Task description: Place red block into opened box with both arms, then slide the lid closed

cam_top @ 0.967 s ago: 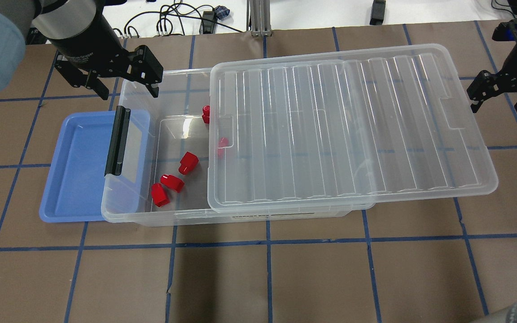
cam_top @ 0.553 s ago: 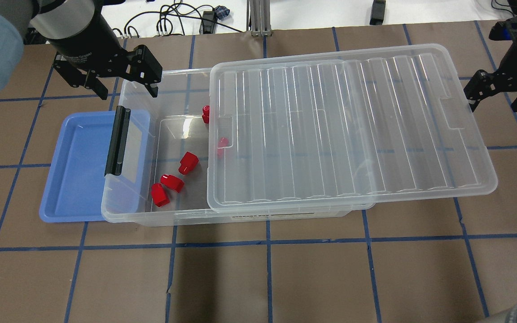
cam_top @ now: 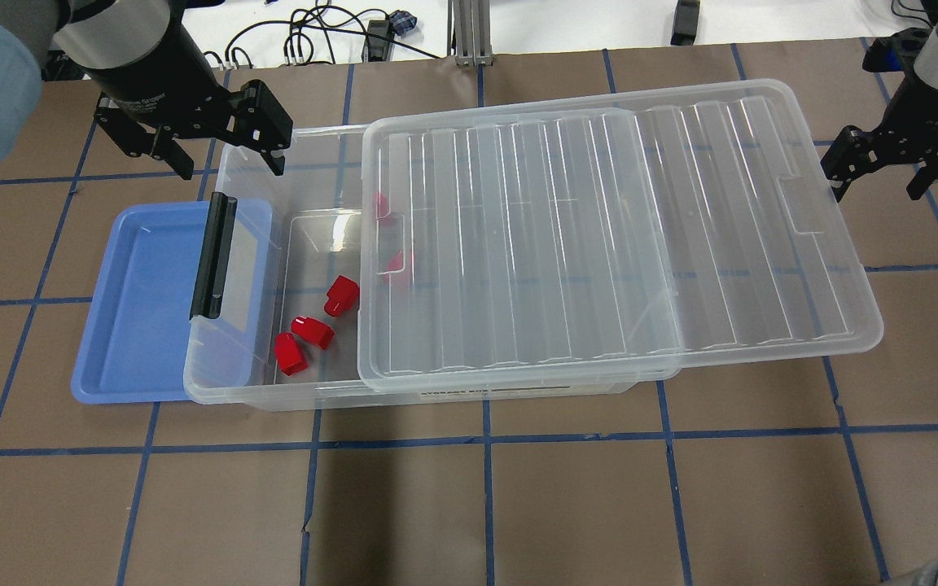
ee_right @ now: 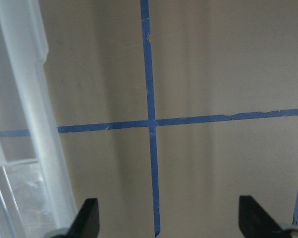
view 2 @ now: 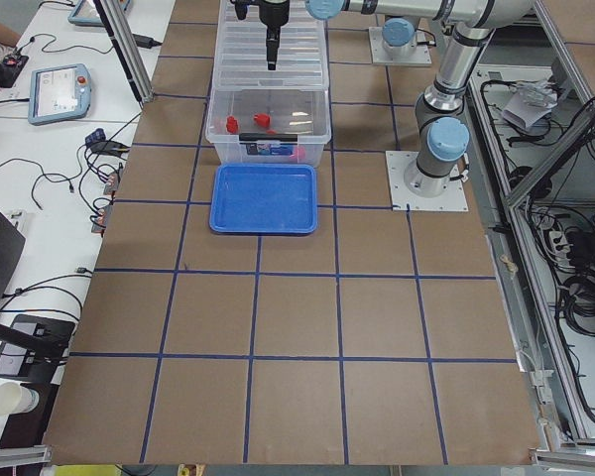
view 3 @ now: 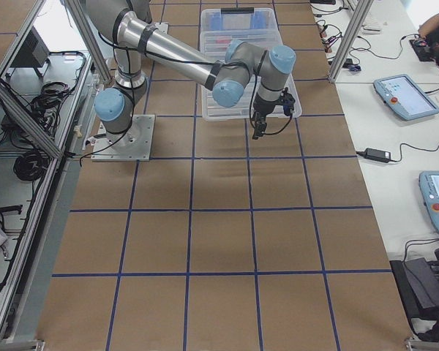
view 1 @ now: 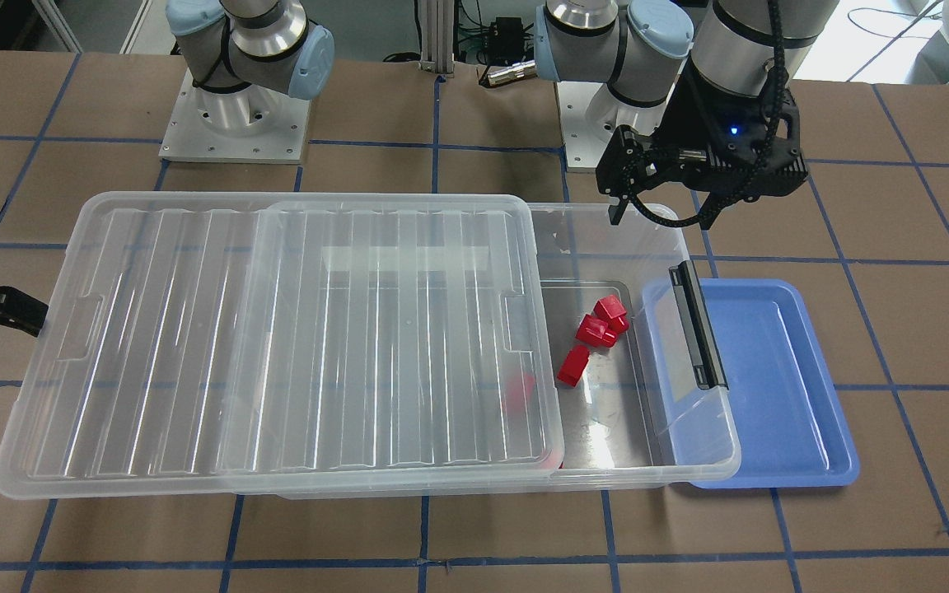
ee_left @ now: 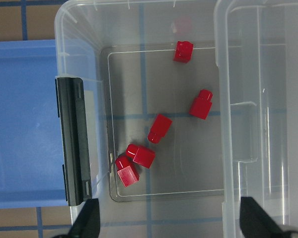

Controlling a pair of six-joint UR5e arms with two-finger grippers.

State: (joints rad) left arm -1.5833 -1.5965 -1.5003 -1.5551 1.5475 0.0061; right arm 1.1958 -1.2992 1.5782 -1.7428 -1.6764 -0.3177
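Overhead exterior: right hand (cam_top: 874, 187) touches the lid (cam_top: 599, 236).

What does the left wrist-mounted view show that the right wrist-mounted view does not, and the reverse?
Only the left wrist-mounted view shows five red blocks in the box, its black latch and the blue tray. Only the right wrist-mounted view shows the rim of the lid at the end far from the blocks, beside a wide stretch of table. Both show part of the lid, blue tape lines, and an open gripper: the left gripper in one, the right gripper in the other.
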